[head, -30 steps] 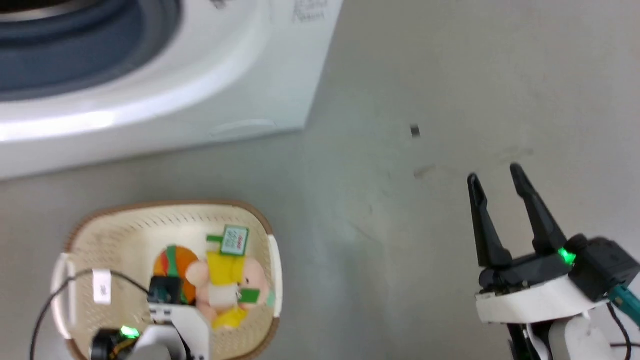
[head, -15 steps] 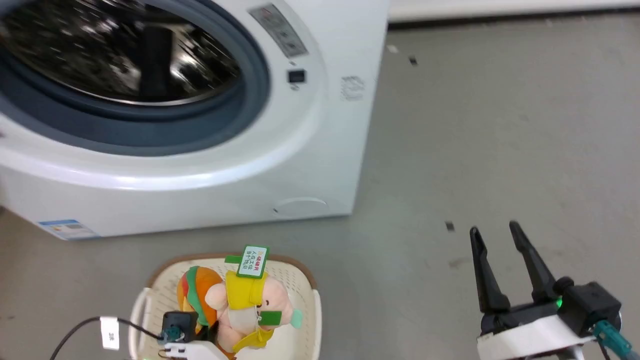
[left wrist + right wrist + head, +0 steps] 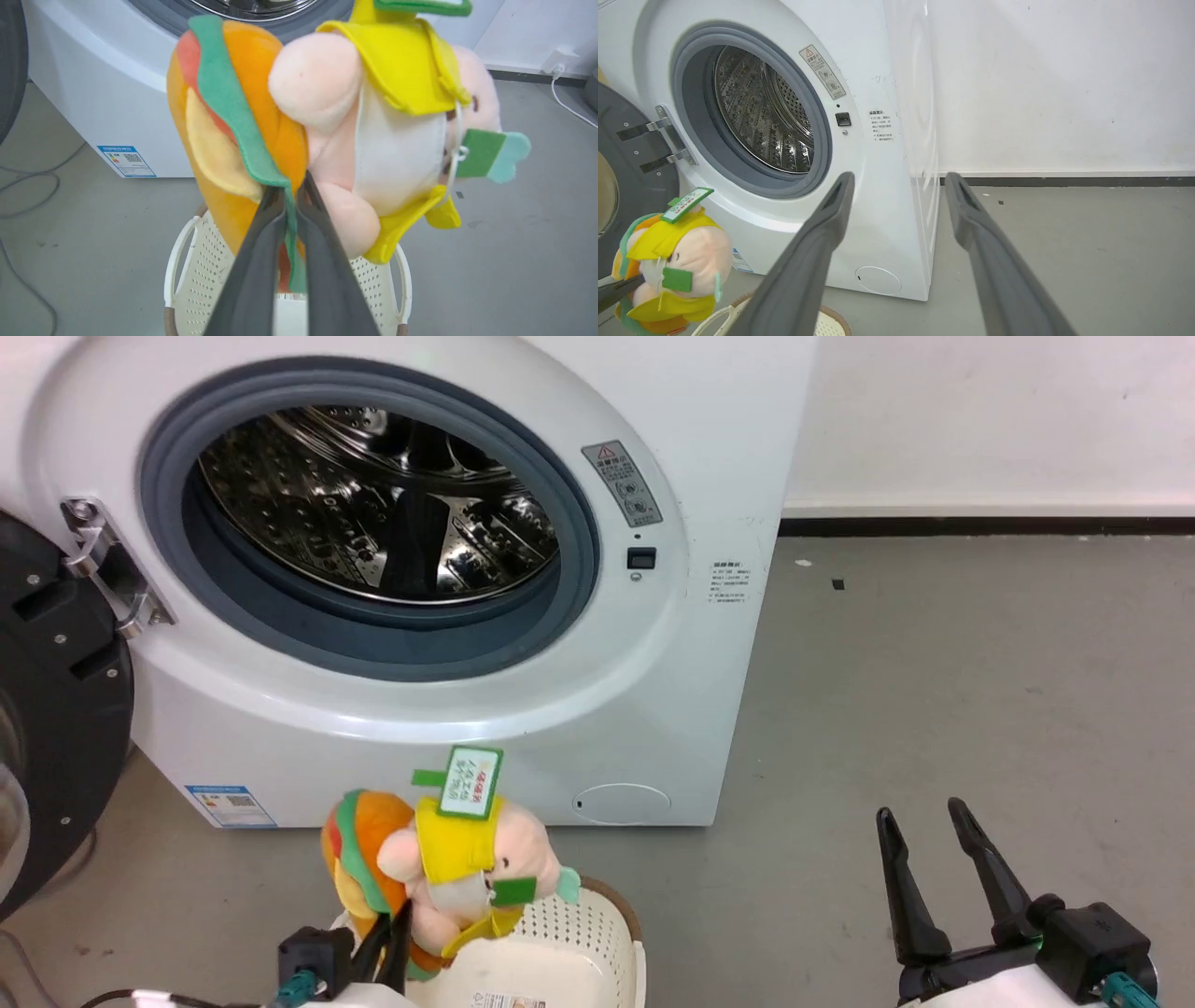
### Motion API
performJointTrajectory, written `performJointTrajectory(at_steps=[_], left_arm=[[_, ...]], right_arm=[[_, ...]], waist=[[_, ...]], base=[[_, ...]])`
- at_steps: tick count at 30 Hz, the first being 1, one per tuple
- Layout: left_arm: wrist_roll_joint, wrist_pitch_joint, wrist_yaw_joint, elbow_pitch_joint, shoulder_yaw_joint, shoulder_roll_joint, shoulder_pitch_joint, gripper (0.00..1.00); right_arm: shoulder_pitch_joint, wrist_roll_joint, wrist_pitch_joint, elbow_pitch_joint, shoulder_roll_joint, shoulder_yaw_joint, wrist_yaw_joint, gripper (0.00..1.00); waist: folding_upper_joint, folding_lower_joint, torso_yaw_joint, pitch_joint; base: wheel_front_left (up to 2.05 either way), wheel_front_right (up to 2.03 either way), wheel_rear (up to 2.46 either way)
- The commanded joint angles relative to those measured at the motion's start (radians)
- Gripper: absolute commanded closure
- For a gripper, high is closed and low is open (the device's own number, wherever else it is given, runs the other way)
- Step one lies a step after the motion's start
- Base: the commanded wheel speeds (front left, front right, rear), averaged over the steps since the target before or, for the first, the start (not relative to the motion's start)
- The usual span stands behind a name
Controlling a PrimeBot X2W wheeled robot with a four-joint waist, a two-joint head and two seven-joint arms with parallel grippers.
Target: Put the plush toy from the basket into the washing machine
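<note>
1. Grey floor [image 3: 934, 691] runs back to a white wall [image 3: 980, 420], and we're squared up to the washing machine [image 3: 691, 644].
2. Its black-rimmed door [image 3: 56, 709] hangs wide open on our left, and the grey gasket [image 3: 579, 579] rings a shiny perforated drum [image 3: 373, 504].
3. Over to our left end effector [image 3: 290, 186]: its fingers are pinched tight on the plush toy [image 3: 448, 868], biting the green-edged orange striped part at its back.
4. That pink pig is up in the air, right above the basket [image 3: 588, 943], in front of the washer's lower front panel and below the porthole.
5. We see the yellow bib turned our way, a green-white tag [image 3: 470, 782] sticking up on top and a second green tag dangling at its side.
6. The basket sits on the floor just in front of the machine. It's cream and perforated, and the left wrist view shows both of its white handles.
7. Our right end effector [image 3: 920, 809] sits low on the right with its fingers spread apart and empty, over the floor, well apart from the toy.
8. In the right wrist view, those two fingers frame the washer's front corner, with the toy at lower left.
</note>
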Motion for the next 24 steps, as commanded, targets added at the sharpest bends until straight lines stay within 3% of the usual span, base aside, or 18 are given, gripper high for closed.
performJointTrajectory(at_steps=[1, 9, 16, 24], left_arm=[[0.009, -0.005, 0.007, -0.025, 0.009, 0.008, 0.012, 1.0], [0.041, -0.005, 0.032, -0.285, 0.093, 0.039, 0.042, 1.0], [0.052, 0.006, 0.025, -0.409, 0.148, 0.108, -0.052, 1.0], [0.005, 0.179, -0.008, -0.456, 0.201, 0.213, -0.272, 1.0]], right_arm=[[0.009, 0.0, -0.004, 0.001, 0.0, 0.0, 0.001, 0.0], [0.007, 0.001, -0.004, -0.012, 0.0, 0.011, 0.001, 0.0], [-0.028, -0.003, -0.004, -0.03, 0.0, 0.022, 0.001, 0.0], [-0.115, 0.019, -0.004, -0.06, 0.0, 0.031, 0.001, 0.0]], waist=[[-0.0001, 0.0002, 0.001, -0.006], [-0.0001, 0.0002, -0.022, 0.028], [-0.0001, 0.0002, -0.063, 0.128], [-0.0001, 0.0002, -0.129, 0.309]], base=[[0.0, 0.0, 0.0], [0.0, 0.0, 0.0], [0.0, 0.0, 0.0], [0.0, 0.0, 0.0]])
